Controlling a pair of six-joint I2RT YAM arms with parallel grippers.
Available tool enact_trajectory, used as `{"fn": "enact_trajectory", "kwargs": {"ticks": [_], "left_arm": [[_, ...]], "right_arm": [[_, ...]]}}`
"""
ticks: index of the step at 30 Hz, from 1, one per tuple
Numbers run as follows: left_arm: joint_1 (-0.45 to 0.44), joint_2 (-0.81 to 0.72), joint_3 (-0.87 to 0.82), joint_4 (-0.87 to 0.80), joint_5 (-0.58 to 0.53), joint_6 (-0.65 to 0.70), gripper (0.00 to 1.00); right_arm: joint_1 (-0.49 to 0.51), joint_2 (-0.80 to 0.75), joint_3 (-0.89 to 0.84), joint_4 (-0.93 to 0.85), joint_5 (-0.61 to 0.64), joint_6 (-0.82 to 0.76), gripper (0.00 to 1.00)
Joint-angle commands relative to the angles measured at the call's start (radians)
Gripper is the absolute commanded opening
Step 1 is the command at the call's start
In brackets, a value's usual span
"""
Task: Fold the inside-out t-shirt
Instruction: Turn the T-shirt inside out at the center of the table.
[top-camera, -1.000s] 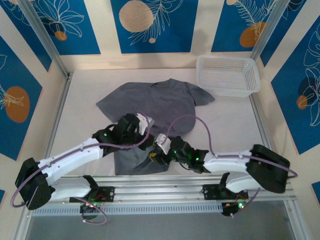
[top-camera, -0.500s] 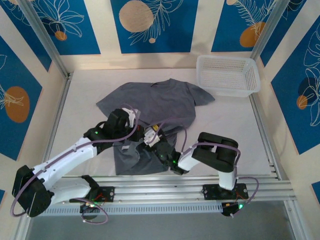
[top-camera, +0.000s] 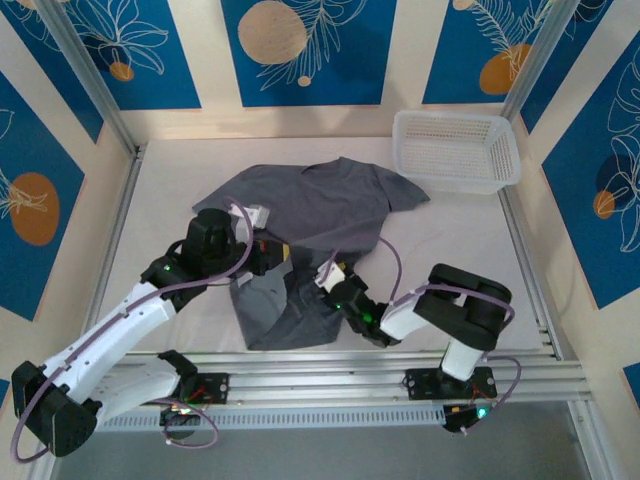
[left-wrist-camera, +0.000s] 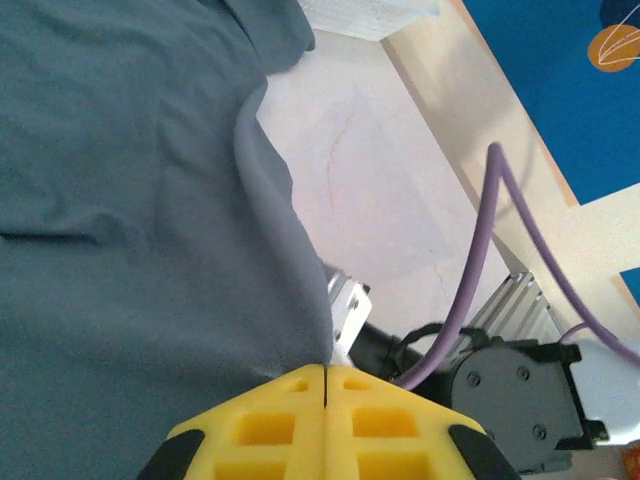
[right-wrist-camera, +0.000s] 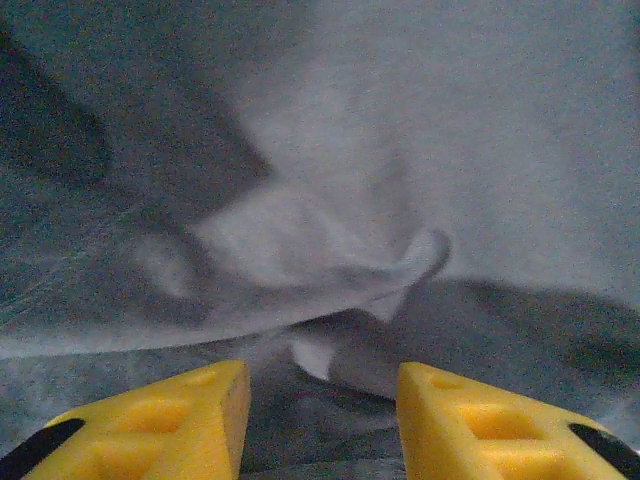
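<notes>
Top external view showed the inside-out t-shirt (top-camera: 320, 200) lying in the middle of the white table (top-camera: 170, 190), its upper part spread fairly flat with a sleeve reaching toward the right, its lower part rumpled and drawn in narrower toward the bottom of the frame. A white basket (top-camera: 455, 150) stood at the upper right, just beside that sleeve and apart from it. The left arm (top-camera: 130, 315) reached up from the lower left to the shirt's left-centre, and the right arm (top-camera: 440, 310) doubled back from the lower right so that its wrist sat over the shirt's lower middle. From the left wrist camera, the left gripper (left-wrist-camera: 326, 385) sat at the bottom centre with its yellow fingers (left-wrist-camera: 270, 425) pressed together, no gap between them, and a folded edge of the grey cloth ran straight down into their tips, so it looked clamped on the shirt; a purple cable (left-wrist-camera: 480, 260) crossed the right side of that frame. From the right wrist camera, the right gripper (right-wrist-camera: 320, 410) hung with its fingers (right-wrist-camera: 200, 410) set wide apart over a bunched ridge of cloth, holding nothing.
</notes>
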Motion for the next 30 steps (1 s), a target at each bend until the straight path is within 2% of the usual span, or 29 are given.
{"fn": "enact_trajectory", "kwargs": {"ticks": [1,3,5,8,11,13,16,22,23,27,29,30], "left_arm": [[0.013,-0.009,0.011,0.023,0.046,0.01,0.0],[0.015,-0.006,0.007,0.02,0.043,0.013,0.0],[0.017,-0.004,0.009,0.011,0.039,0.016,0.0],[0.018,-0.009,0.003,0.012,0.032,0.012,0.0],[0.02,-0.012,0.002,0.013,0.028,0.011,0.0],[0.02,-0.012,0.002,0.012,0.031,0.01,0.0],[0.02,-0.018,0.002,0.003,0.028,0.014,0.0],[0.022,-0.022,-0.005,0.0,0.021,0.018,0.0],[0.022,-0.021,-0.005,0.001,0.021,0.018,0.0],[0.024,-0.02,-0.01,0.004,0.015,0.021,0.0],[0.024,-0.018,-0.01,0.004,0.016,0.022,0.0],[0.026,-0.018,-0.01,0.003,0.015,0.024,0.0]], "right_arm": [[-0.004,-0.058,-0.015,-0.002,-0.19,0.017,0.5],[0.002,-0.077,-0.007,-0.006,-0.321,0.043,0.59],[-0.003,-0.12,0.056,-0.164,-0.41,0.17,0.64],[-0.011,-0.11,0.206,-0.445,-0.382,0.441,0.69],[-0.019,-0.041,0.324,-0.626,-0.33,0.598,0.7],[-0.04,0.002,0.397,-0.736,-0.363,0.681,0.69],[-0.045,0.045,0.442,-0.812,-0.368,0.749,0.68],[-0.053,0.114,0.508,-0.928,-0.457,0.766,0.69],[-0.051,0.12,0.509,-0.937,-0.453,0.77,0.66],[-0.057,0.107,0.502,-0.96,-0.435,0.795,0.35],[-0.055,0.081,0.494,-0.958,-0.427,0.79,0.3],[-0.058,0.063,0.489,-0.957,-0.427,0.786,0.24]]}}
